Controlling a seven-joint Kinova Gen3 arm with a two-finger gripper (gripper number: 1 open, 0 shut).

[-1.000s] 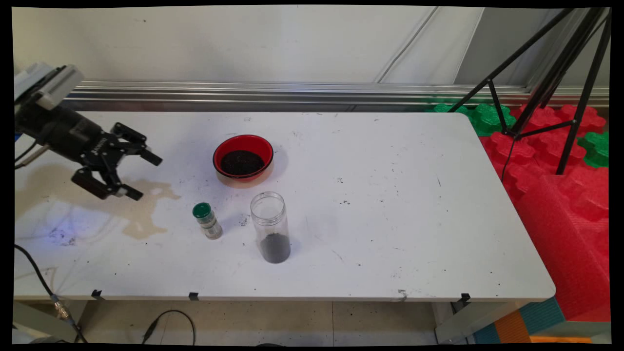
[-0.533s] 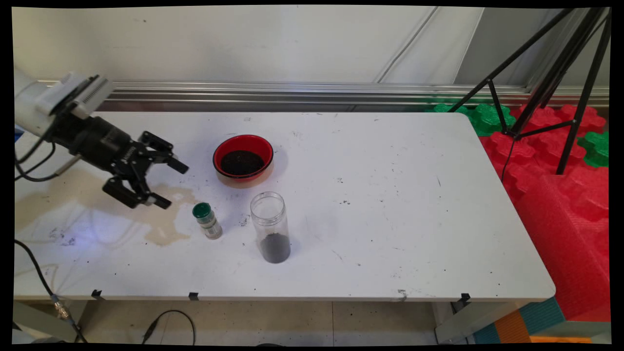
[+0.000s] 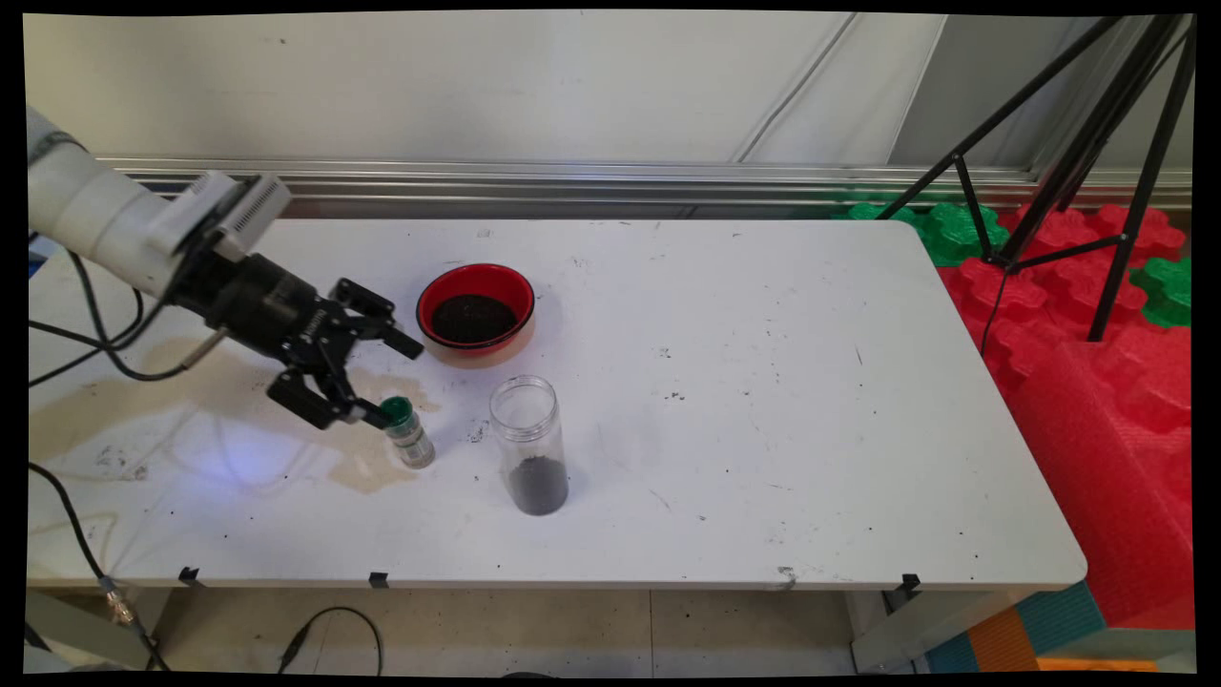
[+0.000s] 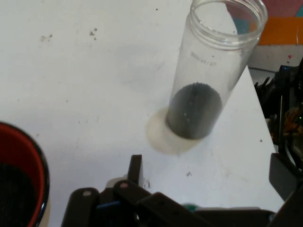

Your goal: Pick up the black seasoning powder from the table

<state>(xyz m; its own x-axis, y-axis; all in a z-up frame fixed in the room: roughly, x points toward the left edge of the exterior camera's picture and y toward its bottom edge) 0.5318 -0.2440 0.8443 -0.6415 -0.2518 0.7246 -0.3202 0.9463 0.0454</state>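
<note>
Bright, even light; soft shadows on the table (image 3: 725, 401).

Upright green-capped bottle (image 3: 407, 434) beside gripper (image 3: 383, 378)

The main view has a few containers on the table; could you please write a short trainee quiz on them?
1. True or false: the tool is open.
2. Which container is nearest the tool? A) red bowl B) green-capped bottle C) clear jar
3. Fill in: the clear jar has no ____ on it.

Key: 1 true. 2 B. 3 lid; its mouth is open, with dark grains at the bottom.
</note>
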